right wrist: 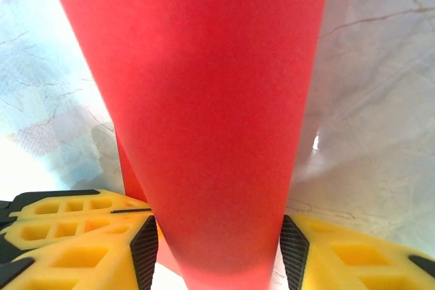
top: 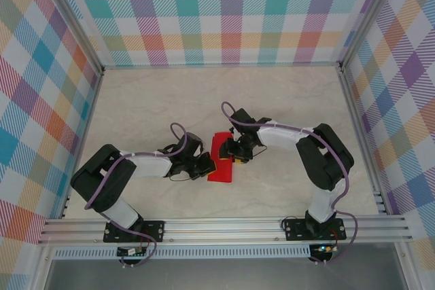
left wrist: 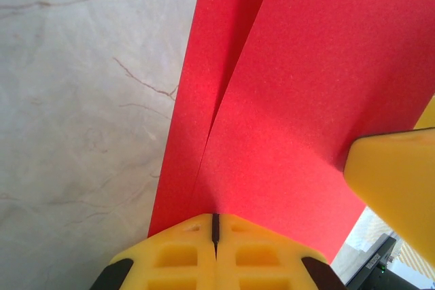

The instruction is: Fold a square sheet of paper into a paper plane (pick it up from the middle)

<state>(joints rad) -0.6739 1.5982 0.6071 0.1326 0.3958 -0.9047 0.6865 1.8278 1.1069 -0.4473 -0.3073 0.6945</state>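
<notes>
The sheet of paper (top: 221,161) sits at the middle of the counter (top: 156,106), towards its near edge, between the two arms. It is no longer flat. The left wrist view shows two red layers (left wrist: 306,100) lying one over the other and parting along a slit, so it looks like a folded strip partway to a plane, with no pointed tip visible. From above, its long axis runs from the near side to the far side, across the line between the arms. The left gripper (top: 207,165) meets the sheet from the left. Its jaws (left wrist: 215,225) are pressed together on the sheet's edge, probably to pin the layers while a fold is set. The right gripper (top: 238,152) comes in from the opposite side. Its jaws (right wrist: 217,252) stand apart with a curved bulge of the paper (right wrist: 204,100) between the black pads (right wrist: 144,249). Whether they squeeze it cannot be told, though the placement suggests it is about to flatten that curl into a crease.
</notes>
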